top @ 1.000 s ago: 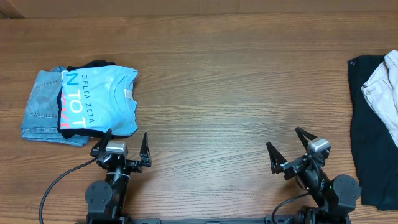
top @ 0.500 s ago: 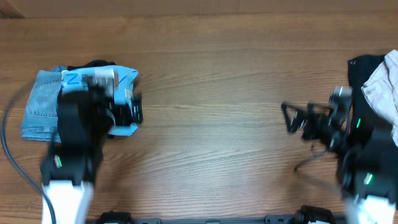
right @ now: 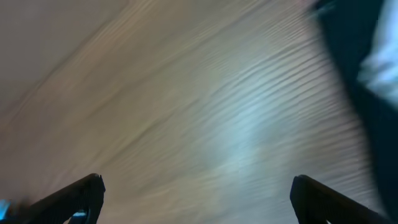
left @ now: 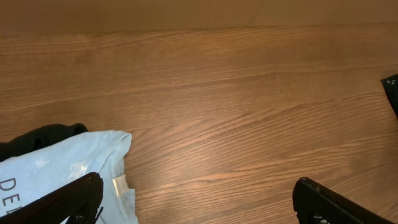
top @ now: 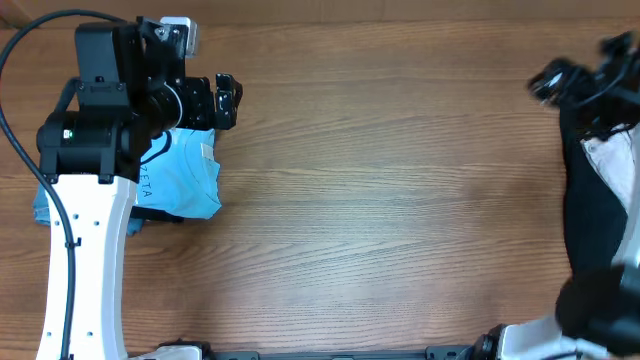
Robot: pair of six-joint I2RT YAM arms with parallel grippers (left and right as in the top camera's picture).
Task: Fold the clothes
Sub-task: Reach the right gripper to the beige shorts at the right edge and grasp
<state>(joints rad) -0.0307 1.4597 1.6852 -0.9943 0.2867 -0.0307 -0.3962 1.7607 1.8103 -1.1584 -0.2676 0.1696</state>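
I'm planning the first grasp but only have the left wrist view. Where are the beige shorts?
Observer: Overhead shows the shorts at the far right of the frame, lying on a black garment.
Operator: Which gripper is nearer them?
Observer: The right gripper, blurred overhead, is near that garment's upper left corner.
Operator: Is it open?
Observer: Yes. The right wrist view shows its fingers spread wide, with nothing between them.

The shorts [top: 614, 165] run off the right edge, partly behind the blurred right arm [top: 588, 80].
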